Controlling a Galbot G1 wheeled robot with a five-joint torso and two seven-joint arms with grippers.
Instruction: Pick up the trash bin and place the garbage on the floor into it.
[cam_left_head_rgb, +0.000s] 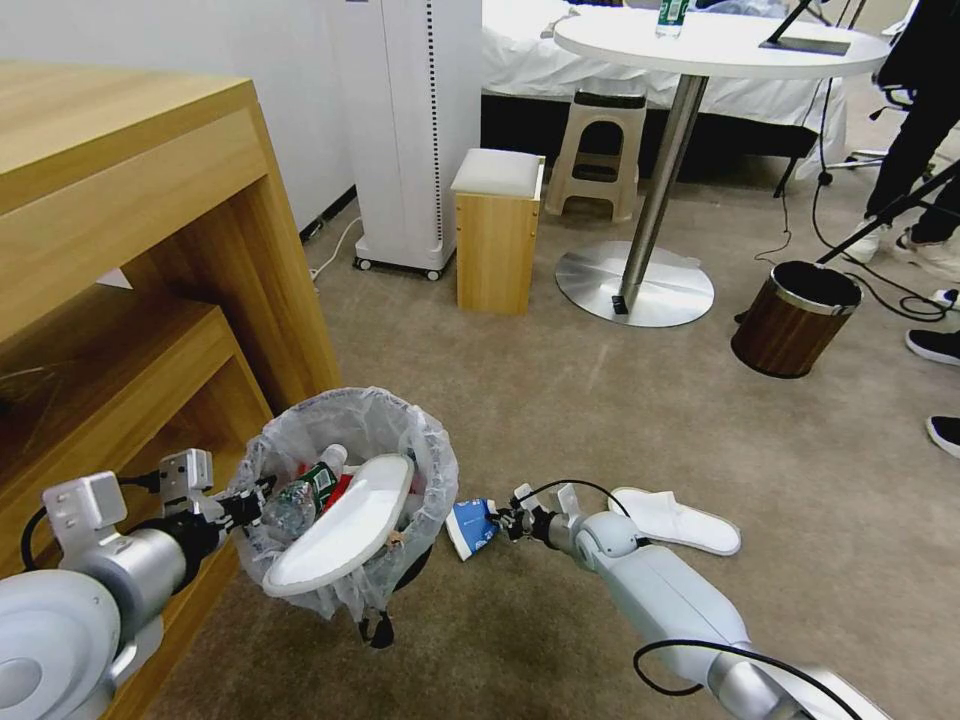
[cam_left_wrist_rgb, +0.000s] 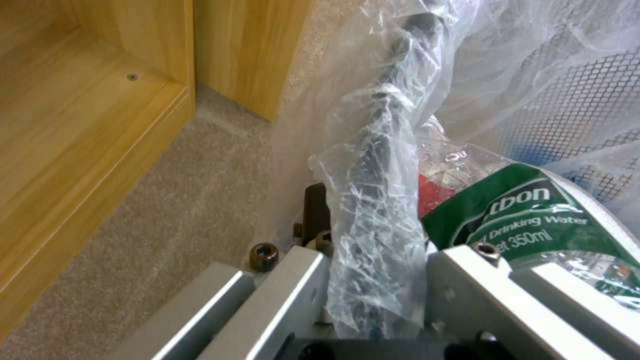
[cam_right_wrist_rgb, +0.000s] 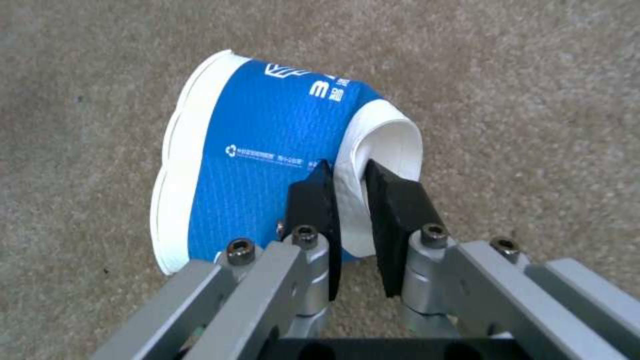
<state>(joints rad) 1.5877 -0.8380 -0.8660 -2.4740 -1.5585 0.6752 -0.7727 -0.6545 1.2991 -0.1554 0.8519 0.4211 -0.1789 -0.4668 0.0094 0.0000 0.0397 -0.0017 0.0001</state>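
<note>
While the left pincer (cam_left_head_rgb: 243, 507) clamps the bagged rim of the bin (cam_left_head_rgb: 345, 500), held above the floor (cam_left_head_rgb: 620, 420) beside the wooden shelf (cam_left_head_rgb: 150, 300), the right pincer (cam_right_wrist_rgb: 350, 182) grips the crumpled base edge of one blue cup (cam_right_wrist_rgb: 267, 165), lying on its side, mouth away from the pincer. Inside the bin: one slipper (cam_left_head_rgb: 345, 530), long axis slanting across the opening, and one bottle (cam_left_wrist_rgb: 533, 220) labelled "Drinking Water 350ml". A second slipper (cam_left_head_rgb: 680, 520) lies flat on the floor.

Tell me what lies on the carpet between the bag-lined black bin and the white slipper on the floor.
Head view: between the bag-lined black bin and the white slipper lies a crushed blue paper cup, its wall pinched by the right gripper.
</note>
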